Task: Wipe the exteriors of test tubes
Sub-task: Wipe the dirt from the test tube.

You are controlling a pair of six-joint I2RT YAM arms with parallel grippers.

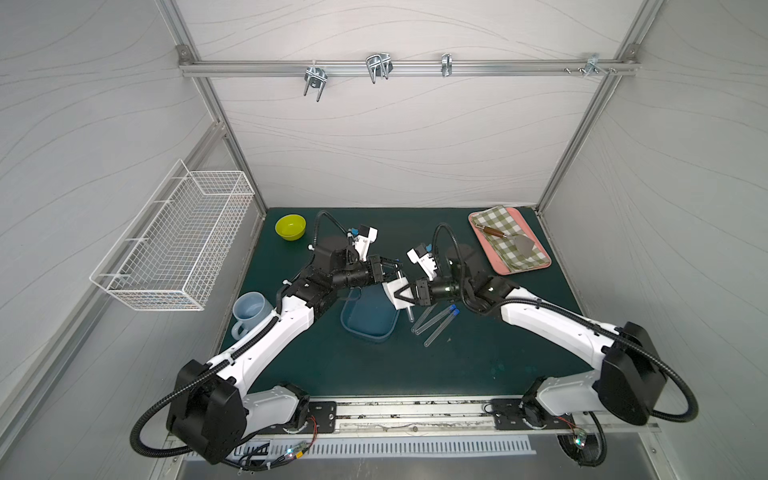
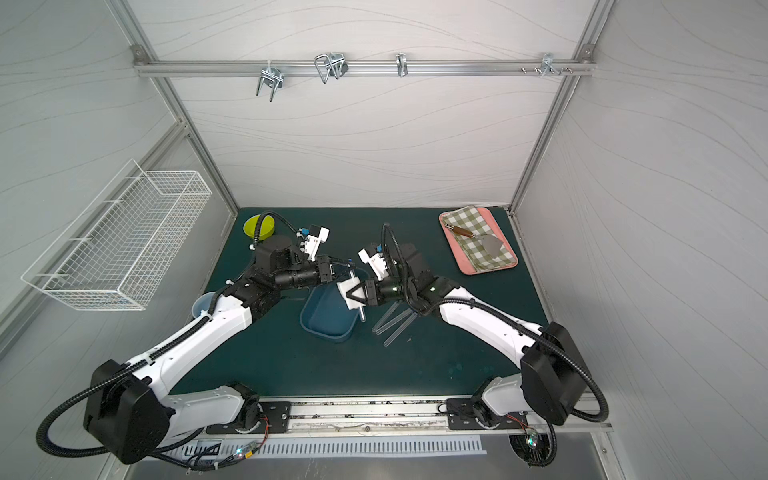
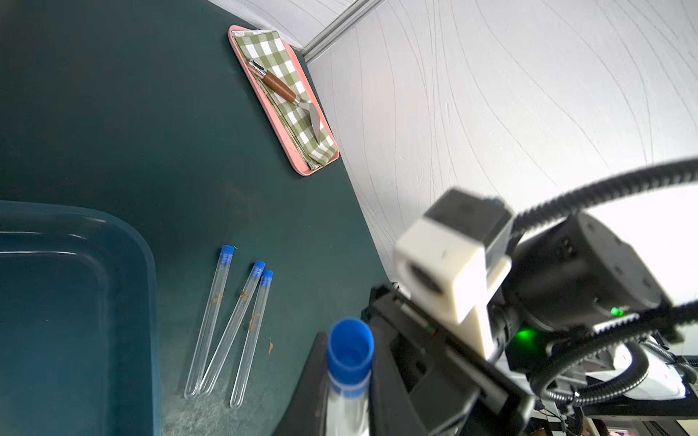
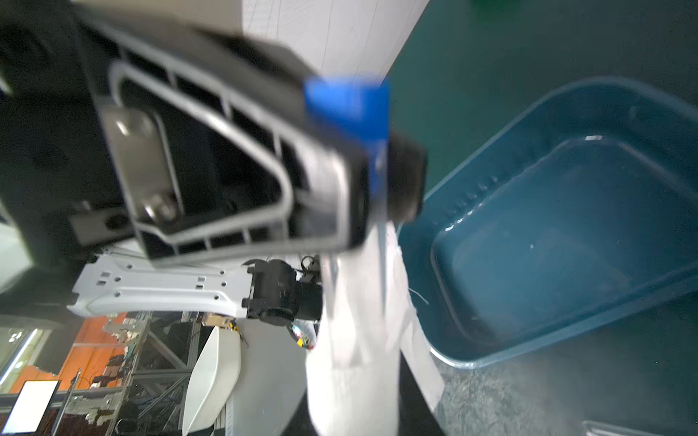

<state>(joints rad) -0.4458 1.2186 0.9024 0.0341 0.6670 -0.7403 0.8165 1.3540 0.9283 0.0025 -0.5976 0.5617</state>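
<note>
Currently left fingers (image 1: pixel 394 266) clamped shut on the capped test tube (image 3: pixel 349 351) at the edge of the blue tray (image 1: pixel 365 318), right fingers (image 1: pixel 397 296) pinch a white wipe (image 1: pixel 392 287) round it: stroke lengthwise, squeeze lightly.

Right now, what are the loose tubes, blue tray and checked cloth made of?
Loose test tubes: clear, glossy glass or plastic, can't tell which; the mat shows through. Blue tray: smooth moulded plastic, by its rounded corners and sheen. Checked cloth: woven fabric, matte, folded in layers.
</note>
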